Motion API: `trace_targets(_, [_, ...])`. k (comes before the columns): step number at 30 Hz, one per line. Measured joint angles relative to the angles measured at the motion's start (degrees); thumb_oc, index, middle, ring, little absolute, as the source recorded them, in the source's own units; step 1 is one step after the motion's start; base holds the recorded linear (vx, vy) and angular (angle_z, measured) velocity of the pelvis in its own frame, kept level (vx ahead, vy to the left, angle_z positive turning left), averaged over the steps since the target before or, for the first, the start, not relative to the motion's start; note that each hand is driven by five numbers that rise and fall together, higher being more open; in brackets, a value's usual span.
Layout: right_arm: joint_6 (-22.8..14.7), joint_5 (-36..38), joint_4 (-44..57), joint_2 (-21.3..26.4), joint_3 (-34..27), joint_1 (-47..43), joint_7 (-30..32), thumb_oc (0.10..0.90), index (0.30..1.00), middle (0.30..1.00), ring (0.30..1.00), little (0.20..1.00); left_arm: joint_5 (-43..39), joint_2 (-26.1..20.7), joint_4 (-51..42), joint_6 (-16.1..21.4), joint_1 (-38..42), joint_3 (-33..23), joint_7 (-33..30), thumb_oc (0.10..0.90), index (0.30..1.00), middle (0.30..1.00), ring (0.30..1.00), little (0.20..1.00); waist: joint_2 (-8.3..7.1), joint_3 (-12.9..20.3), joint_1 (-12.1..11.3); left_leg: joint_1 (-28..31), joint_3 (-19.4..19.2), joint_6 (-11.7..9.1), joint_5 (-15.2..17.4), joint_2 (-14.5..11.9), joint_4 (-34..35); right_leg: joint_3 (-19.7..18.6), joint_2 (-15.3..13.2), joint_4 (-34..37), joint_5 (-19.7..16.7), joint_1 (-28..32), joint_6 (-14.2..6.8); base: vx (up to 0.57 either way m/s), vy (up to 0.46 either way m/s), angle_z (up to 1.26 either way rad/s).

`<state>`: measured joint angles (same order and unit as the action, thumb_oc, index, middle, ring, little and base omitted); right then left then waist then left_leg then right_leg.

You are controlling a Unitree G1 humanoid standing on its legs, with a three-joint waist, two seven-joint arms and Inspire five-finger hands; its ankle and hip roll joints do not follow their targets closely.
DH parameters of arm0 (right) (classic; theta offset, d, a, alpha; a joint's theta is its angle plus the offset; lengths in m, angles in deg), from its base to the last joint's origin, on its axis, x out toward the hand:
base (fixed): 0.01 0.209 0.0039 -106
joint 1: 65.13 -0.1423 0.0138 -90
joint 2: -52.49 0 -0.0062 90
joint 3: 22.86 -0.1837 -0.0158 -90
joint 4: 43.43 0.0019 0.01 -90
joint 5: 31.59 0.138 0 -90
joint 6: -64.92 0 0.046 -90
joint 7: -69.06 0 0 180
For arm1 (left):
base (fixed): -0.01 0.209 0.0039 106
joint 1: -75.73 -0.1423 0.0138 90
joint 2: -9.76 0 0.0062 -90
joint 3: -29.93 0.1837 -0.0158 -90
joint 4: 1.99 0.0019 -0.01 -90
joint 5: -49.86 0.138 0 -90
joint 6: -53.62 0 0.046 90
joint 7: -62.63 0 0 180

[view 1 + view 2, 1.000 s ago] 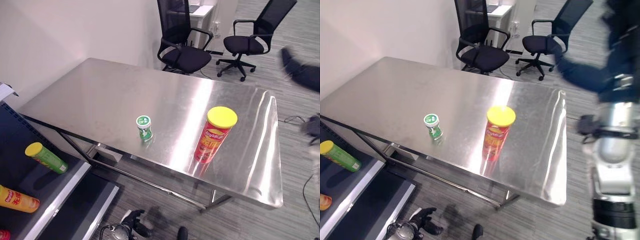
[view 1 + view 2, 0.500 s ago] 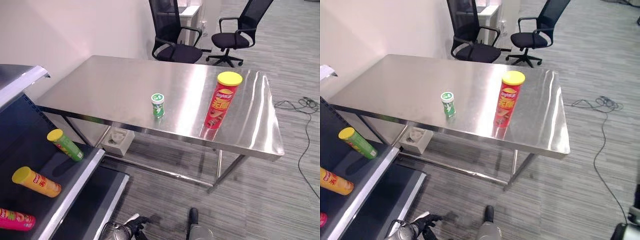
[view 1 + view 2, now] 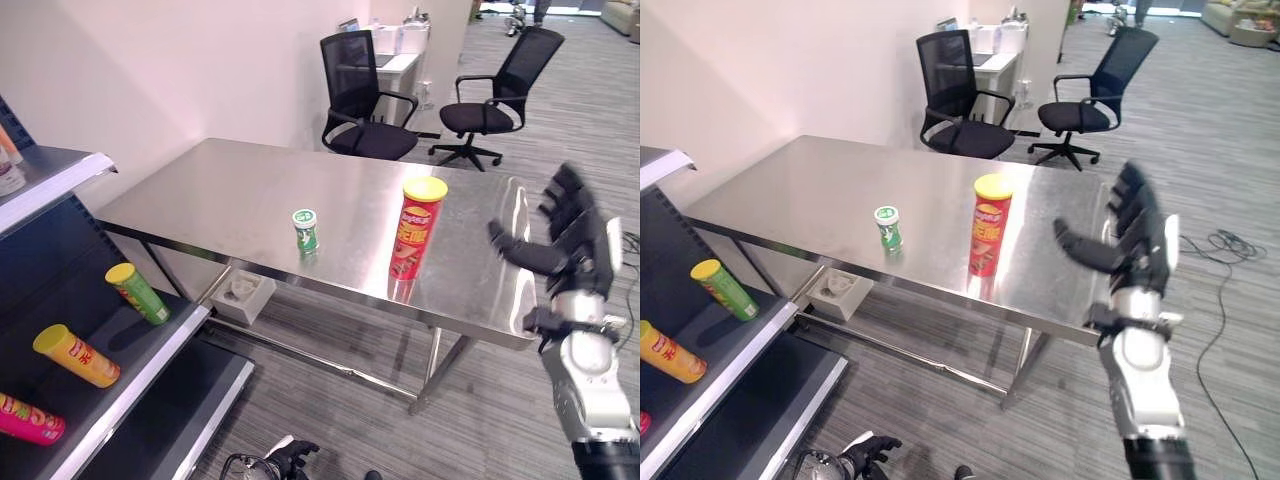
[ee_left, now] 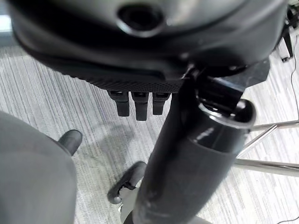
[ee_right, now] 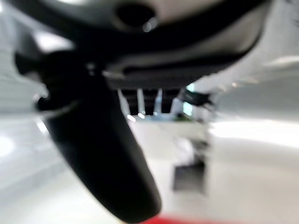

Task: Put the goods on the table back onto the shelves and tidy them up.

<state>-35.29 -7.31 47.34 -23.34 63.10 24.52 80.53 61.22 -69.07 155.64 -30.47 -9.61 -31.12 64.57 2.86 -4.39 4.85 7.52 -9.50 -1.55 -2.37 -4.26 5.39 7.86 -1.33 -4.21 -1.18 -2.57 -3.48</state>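
A tall red chip can [image 3: 415,232] with a yellow lid stands upright on the steel table [image 3: 230,185], towards its right end. A small green bottle [image 3: 305,230] with a white and green cap stands to the can's left. My right hand [image 3: 568,238] is raised beside the table's right end, open with fingers spread and empty, well apart from the can. My left hand [image 4: 136,103] hangs low over the floor, fingers relaxed and holding nothing; it also appears at the bottom of the left eye view [image 3: 272,462].
A dark shelf unit [image 3: 150,355] stands at the left; on it stand a green can [image 3: 138,292], an orange can [image 3: 76,355] and a pink can [image 3: 30,418]. Two black office chairs [image 3: 365,95] stand behind the table. A white box [image 3: 240,292] sits under it.
The whole picture has shifted, so the camera moved. My right hand has come down into view beside the table's right end. The can and bottle stand where they were.
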Motion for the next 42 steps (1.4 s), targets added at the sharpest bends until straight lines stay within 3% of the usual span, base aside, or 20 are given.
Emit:
trace_targets(12, [1.4,-1.5,1.8,-3.9,4.1,4.5,-3.8,0.800,0.900,0.900,0.900,0.900,0.1,0.2,1.5,0.0,0.2,-2.5,-0.4,0.800,0.900,0.900,0.900,0.900,-0.02,0.3,-0.4,0.0,0.6,-0.4,0.1,0.5,-0.1,1.2,-0.2,5.7,-2.8,3.2,0.7,0.03,-0.016,0.04])
trace_targets(29, [1.3,-1.8,2.4,-3.9,0.7,4.9,-2.2,0.800,0.900,0.900,0.900,0.900,0.2,0.0,1.5,0.0,-0.2,-2.7,-0.6,0.800,0.900,0.900,0.900,0.900,-0.74,1.3,-0.5,-0.5,0.8,-0.5,0.3,0.4,0.1,1.6,0.1,9.5,-4.4,4.7,0.8,0.04,-0.023,0.01])
trace_targets(42, [1.3,-1.8,3.0,-3.9,5.1,4.2,-3.8,0.800,0.900,0.900,0.900,0.900,0.0,-0.1,1.2,0.0,-0.7,-3.2,-1.8,0.800,0.900,0.900,0.900,0.900,-0.84,2.1,-1.0,-0.8,2.8,-0.6,0.4,0.3,0.1,3.2,0.0,9.5,-4.1,5.7,1.0,0.04,-0.016,0.08])
